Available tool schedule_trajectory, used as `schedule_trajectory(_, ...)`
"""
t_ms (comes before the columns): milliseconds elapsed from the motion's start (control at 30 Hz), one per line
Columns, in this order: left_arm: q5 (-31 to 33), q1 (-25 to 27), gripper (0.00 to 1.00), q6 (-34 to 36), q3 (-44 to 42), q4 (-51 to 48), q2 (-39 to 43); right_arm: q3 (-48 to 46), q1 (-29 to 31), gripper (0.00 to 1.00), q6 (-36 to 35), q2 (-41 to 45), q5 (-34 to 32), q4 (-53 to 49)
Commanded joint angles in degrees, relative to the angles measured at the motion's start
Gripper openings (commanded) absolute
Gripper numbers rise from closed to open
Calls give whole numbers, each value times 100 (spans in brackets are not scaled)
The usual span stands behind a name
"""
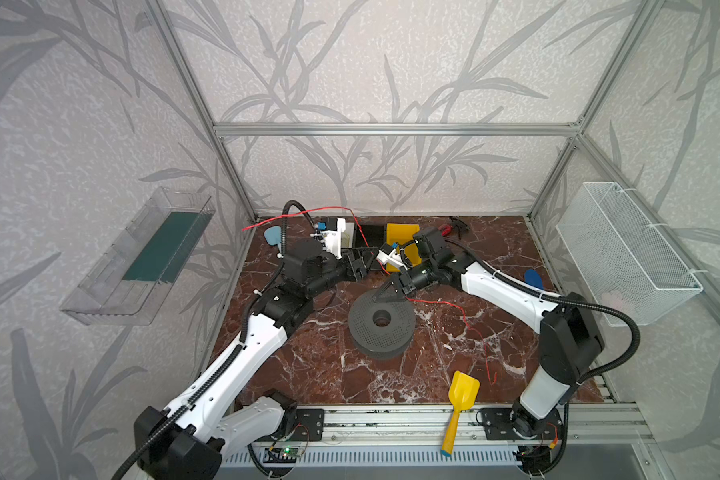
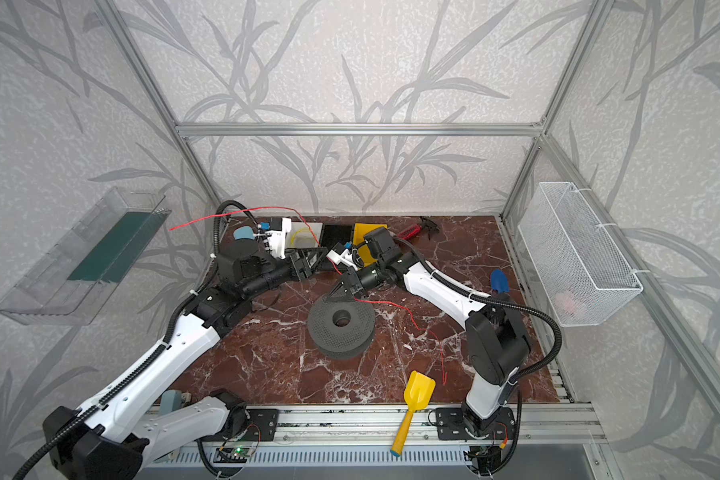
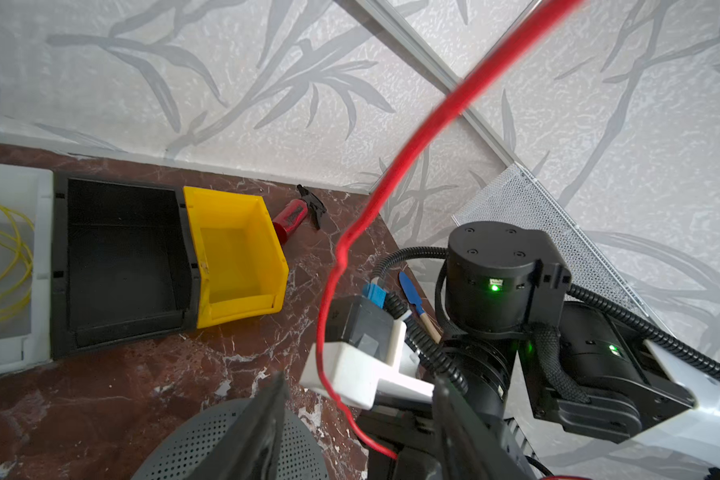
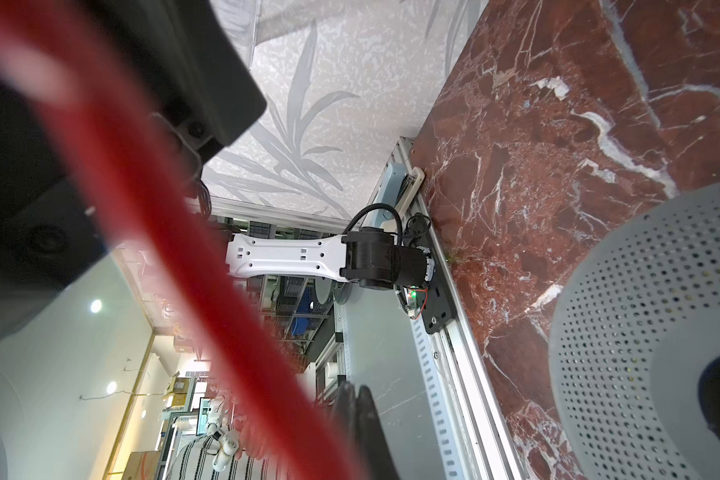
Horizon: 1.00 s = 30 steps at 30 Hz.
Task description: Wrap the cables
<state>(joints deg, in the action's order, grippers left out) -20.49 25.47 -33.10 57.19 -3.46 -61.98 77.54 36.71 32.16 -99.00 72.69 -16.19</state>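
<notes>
The red cable [image 4: 175, 249] is running past both grippers above the grey spool [image 1: 381, 328].
The spool is lying flat mid-table. The cable is arching in from the far left, passing between the parted jaws of the left gripper [image 3: 358, 395], then trailing right and near. The right gripper [image 1: 376, 297], jaws pressed together, is held well above the spool's far edge, cable alongside; any pinch is unclear.

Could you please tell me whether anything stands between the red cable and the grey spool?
Nothing visible does: the right hand, shut on the red cable, is well above the spool's far rim, with no object between them.
</notes>
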Motion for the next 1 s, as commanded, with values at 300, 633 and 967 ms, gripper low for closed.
schedule_trajectory(300,141,-179,36,7,59,460,-464,163,207,0,-514,409,247,-408)
schedule_trajectory(633,-30,-293,0,-308,-15,566,-408,400,236,4,-670,358,-144,-574)
schedule_trajectory(967,-455,-645,0,2,534,-143,-481,1471,-791,72,-1949,1269,-1154,-2224)
